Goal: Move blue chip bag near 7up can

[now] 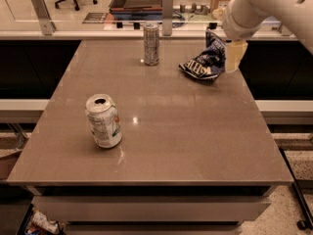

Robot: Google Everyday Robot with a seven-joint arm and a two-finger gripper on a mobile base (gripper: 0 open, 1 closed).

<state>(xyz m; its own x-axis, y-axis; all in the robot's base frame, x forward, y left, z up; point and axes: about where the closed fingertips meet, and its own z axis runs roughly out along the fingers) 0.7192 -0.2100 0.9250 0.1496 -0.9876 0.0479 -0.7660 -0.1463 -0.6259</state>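
Note:
The blue chip bag point(204, 61) lies crumpled at the far right of the table, dark blue with white lettering. The 7up can point(103, 121) stands upright at the near left, white-silver with green markings, its top opened. My gripper point(234, 56) hangs from the white arm at the top right, right beside the bag's right edge and close above the table. The bag and the 7up can are far apart.
A taller slim silver-grey can point(151, 44) stands at the far middle of the table point(195, 146). Behind the table runs a counter with a glass partition and posts point(167, 12). The table's right edge lies just past the gripper.

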